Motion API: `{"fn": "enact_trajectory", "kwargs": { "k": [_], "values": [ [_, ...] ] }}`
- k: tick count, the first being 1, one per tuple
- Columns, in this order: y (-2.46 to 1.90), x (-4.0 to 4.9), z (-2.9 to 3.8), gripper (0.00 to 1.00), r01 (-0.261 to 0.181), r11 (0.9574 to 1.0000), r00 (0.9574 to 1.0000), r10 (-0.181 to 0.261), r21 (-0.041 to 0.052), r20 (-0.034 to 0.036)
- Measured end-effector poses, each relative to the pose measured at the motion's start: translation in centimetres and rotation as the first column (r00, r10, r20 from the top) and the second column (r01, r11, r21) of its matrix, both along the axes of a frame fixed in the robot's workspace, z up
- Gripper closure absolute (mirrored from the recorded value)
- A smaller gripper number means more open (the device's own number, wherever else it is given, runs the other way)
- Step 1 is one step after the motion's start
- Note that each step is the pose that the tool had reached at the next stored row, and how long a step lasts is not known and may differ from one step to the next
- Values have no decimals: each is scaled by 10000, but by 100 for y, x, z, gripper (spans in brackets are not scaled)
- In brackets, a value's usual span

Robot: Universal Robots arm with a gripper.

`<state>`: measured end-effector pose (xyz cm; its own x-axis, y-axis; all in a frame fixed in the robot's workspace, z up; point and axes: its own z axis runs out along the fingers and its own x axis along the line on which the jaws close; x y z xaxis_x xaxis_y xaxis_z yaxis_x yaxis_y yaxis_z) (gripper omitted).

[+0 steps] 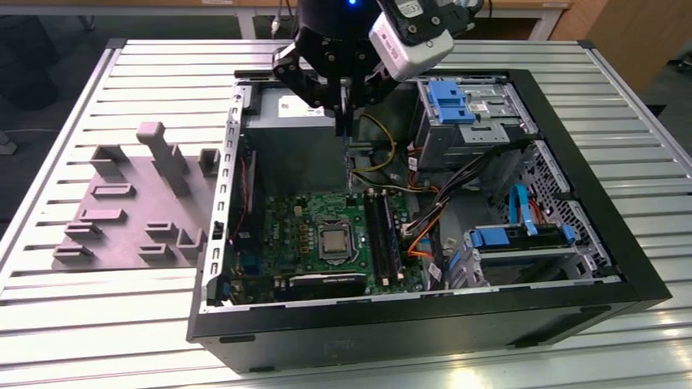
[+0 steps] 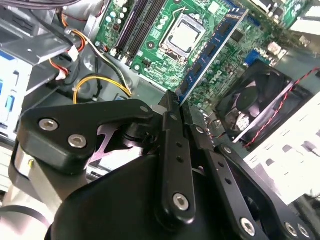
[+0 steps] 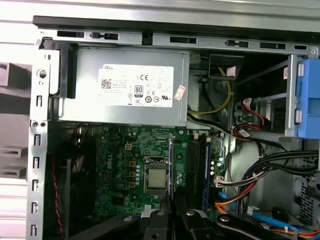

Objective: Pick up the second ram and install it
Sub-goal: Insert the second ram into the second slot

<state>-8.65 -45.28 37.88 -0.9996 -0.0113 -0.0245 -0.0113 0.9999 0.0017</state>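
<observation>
Counter (image 1: 130, 324) of ribbed metal slats carries the open computer case (image 1: 433, 332), and the gripper (image 1: 343, 109) hangs over the case's interior, beside the grey power supply (image 3: 125, 90). Beyond the case wall, well away from the jaws, lies the grey fixture plate (image 1: 130, 219) with its upright blocks. Below the jaws spreads the green motherboard (image 3: 120, 170) with its square silver processor (image 3: 156, 178) (the memory slots (image 3: 197, 170) run just beside the processor, on the side nearer the cable bundle).

The jaws are clamped together on the second ram (image 2: 212, 50): in the second wrist view the dark fingers (image 2: 172, 150) meet at a narrow seam, and the blue-green stick juts straight out from between them, edge-on, its row of chips facing away from the black fan (image 2: 255, 107). In the first wrist view the same stick appears as a thin dark blade rising from the jaws, lined up between the processor and the slots. It is held clear of the board, not seated.
</observation>
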Motion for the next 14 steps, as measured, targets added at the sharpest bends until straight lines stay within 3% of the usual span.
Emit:
{"fn": "enact_trajectory", "kwargs": {
  "k": [14],
  "values": [
    [0,7,-6,86,49,10000,10000,-49,4,2]
  ]
}}
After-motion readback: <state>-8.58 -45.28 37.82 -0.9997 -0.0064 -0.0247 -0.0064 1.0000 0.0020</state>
